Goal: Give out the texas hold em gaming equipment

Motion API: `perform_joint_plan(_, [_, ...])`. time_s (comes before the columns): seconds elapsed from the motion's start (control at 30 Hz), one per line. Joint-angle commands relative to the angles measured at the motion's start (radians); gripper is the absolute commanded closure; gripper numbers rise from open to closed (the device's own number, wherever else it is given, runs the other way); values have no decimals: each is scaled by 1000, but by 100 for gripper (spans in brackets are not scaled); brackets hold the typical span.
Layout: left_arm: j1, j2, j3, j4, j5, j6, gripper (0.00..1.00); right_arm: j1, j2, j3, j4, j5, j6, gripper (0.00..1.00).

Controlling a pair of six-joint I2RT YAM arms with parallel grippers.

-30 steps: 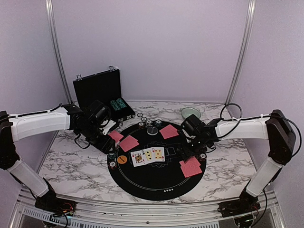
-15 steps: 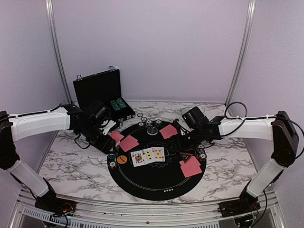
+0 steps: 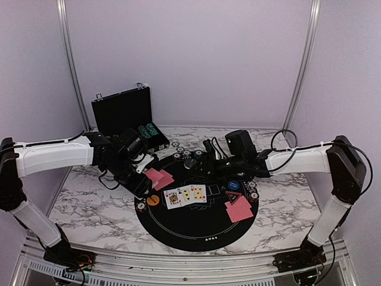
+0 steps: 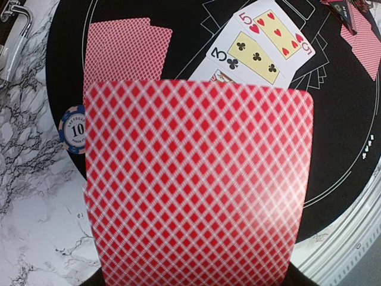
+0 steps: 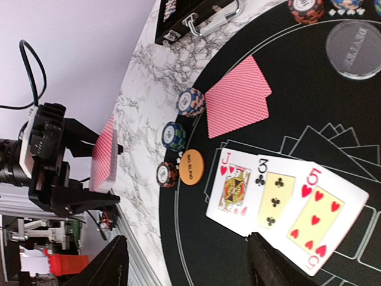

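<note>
Dealing from the left, I had the left pincer point(image 5: 110, 170) clenched on a red-backed card point(image 4: 196, 185), hovering at the left edge of the black mat point(image 3: 196, 229), just above a face-down pair point(image 4: 128, 47). Its back faced the wrist camera, and its long axis ran out from the pincer toward the face-up board cards point(image 3: 185, 195). I judged a low, flat release best, clear of those. The right pincer point(image 5: 190, 262) hung released and empty over the mat.

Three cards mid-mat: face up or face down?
Face up. The three cards lie side by side on the mat, showing a jack of hearts, three of clubs and five of hearts.
</note>
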Motion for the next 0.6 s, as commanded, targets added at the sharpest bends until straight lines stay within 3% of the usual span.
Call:
perform_joint_plan(0.0, [-17, 14, 45, -5, -6, -9, 50, -6, 53, 4, 209, -121, 136, 36])
perform_joint_plan(0.57, [-53, 48, 78, -13, 2, -7, 50, 39, 202, 36, 431, -216, 307, 50])
